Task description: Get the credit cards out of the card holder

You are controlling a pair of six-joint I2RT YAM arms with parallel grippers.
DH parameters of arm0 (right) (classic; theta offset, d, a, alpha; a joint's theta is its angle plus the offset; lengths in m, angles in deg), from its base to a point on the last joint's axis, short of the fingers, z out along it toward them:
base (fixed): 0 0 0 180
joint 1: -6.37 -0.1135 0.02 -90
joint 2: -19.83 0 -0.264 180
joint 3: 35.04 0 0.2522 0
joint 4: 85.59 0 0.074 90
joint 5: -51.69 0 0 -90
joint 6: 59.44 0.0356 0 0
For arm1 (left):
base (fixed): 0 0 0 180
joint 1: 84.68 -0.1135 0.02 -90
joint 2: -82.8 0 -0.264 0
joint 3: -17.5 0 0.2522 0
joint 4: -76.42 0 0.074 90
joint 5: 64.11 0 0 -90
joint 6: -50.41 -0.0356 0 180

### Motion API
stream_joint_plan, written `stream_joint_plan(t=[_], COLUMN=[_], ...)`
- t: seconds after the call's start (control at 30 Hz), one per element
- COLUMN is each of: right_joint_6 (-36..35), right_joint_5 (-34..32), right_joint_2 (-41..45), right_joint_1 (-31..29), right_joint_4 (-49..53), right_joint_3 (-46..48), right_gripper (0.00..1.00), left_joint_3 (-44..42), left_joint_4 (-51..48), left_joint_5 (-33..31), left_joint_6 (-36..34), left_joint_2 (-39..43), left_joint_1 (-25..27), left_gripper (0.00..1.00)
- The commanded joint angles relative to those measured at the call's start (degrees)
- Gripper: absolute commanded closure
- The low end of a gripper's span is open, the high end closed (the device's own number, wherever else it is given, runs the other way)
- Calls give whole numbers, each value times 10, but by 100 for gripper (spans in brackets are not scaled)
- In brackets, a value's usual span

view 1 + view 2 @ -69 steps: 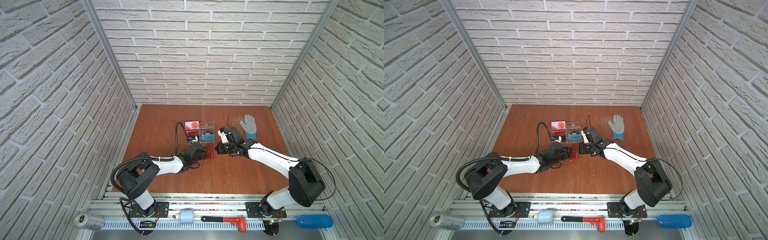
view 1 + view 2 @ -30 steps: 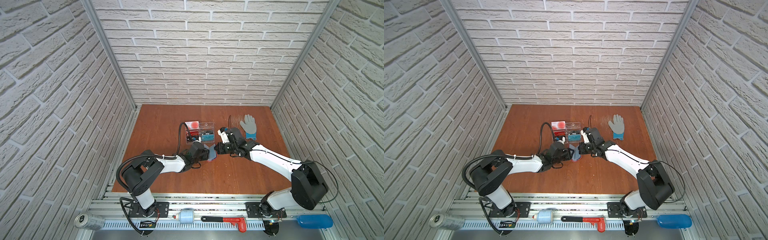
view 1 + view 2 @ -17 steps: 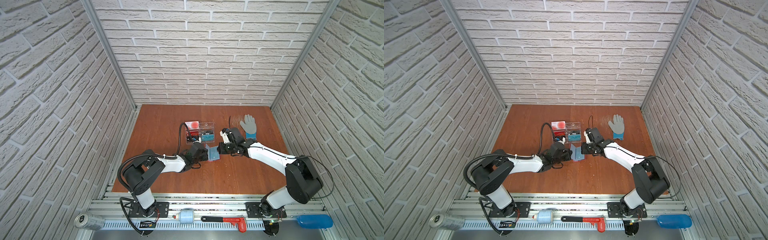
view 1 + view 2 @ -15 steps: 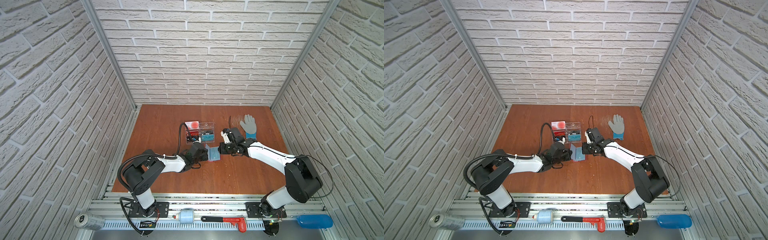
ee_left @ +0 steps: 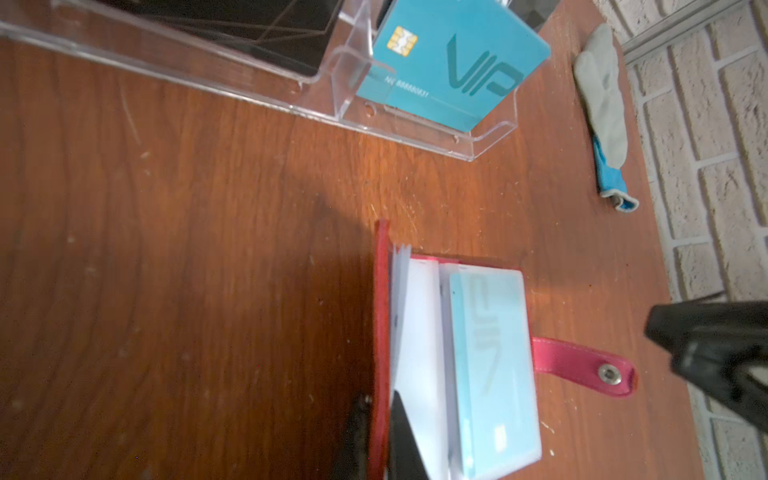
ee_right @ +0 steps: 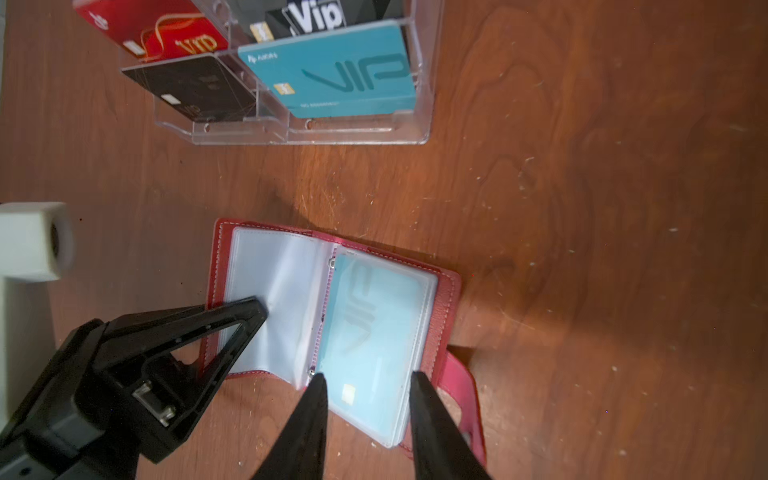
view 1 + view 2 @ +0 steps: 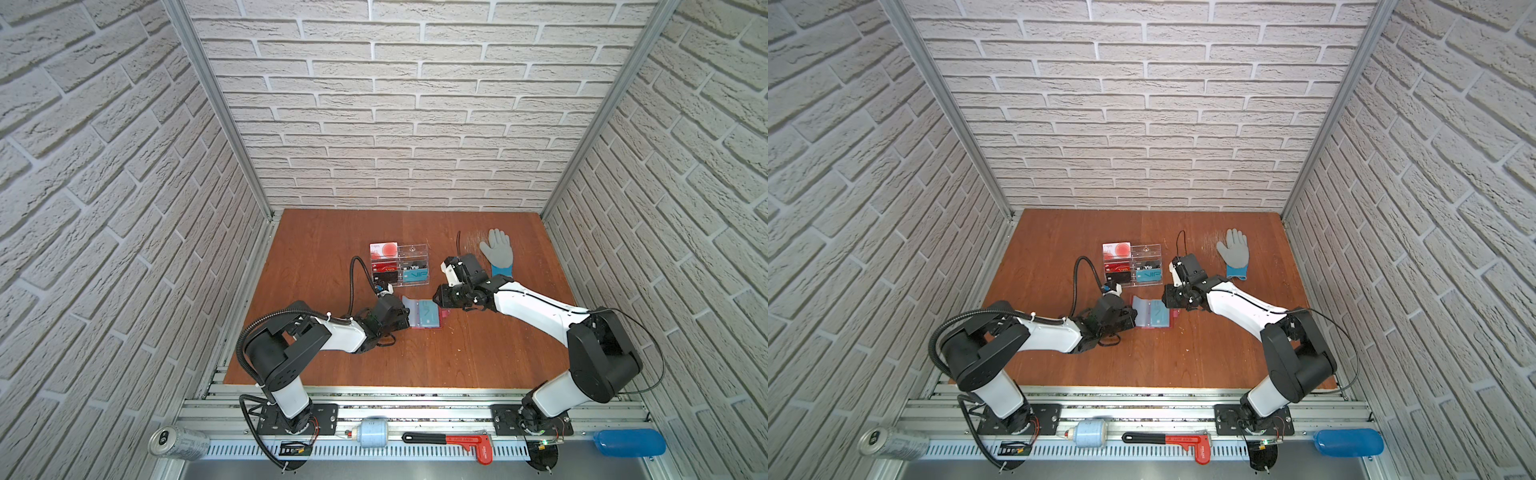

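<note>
Nearest, on the front rail: drink can (image 7: 178, 442) lying on its side, contents not visible. Farther in, on the wooden table (image 7: 457, 353), between the two arms in both top views: red card holder (image 7: 412, 308) (image 7: 1142, 312), lying open like a book, snap strap (image 5: 582, 365) pointing towards the right arm. Inside, stacked clear sleeves on both halves. In the top sleeve of the strap-side half, pale blue credit card (image 6: 370, 328) (image 5: 490, 361) with faint lettering and a small chip, fully seated in its sleeve. Beyond the holder, near but apart from it: clear tiered stand (image 6: 316, 134) (image 7: 412, 249) with two columns. Front row, black card (image 6: 195, 91) beside teal card (image 6: 345, 83) marked VIP; behind these, red card (image 6: 174, 37) and black-and-white card (image 6: 316, 16); at the back, white card with a red disc (image 7: 383, 249). Farthest, to the right of the stand: grey glove (image 7: 496, 253) with a blue cuff, flat on the table. Left gripper (image 5: 379, 401) (image 7: 405, 318): closed, clamping the strapless half of the holder, one finger (image 6: 249, 311) lying on the clear sleeve, the other on the outer red face. Right gripper (image 6: 365, 384) (image 7: 440, 297): jaws partly apart, gripping nothing, tips straddling the near edge of the card-bearing half; contact with the sleeves not determinable.
</note>
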Motion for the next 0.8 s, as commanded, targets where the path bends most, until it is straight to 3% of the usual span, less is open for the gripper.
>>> stream_joint_plan(t=[0.0, 0.3, 0.57, 0.77], right_joint_6=[2, -1, -13, -16], right_joint_5=[38, 54, 9, 14], right_joint_2=[-31, -81, -93, -106], right_joint_1=[-2, -2, -1, -1], right_joint_4=[-15, -2, 32, 36], right_joint_3=[-17, -38, -52, -58], right_gripper=[70, 69, 65, 63], left_joint_3=[-19, -27, -32, -32], left_joint_4=[30, 43, 47, 51], left_joint_5=[-26, -36, -43, -42], left_joint_6=[21, 28, 29, 29], left_joint_2=[1, -2, 2, 2], left_joint_1=[5, 12, 11, 12], left_gripper=[100, 100, 100, 100])
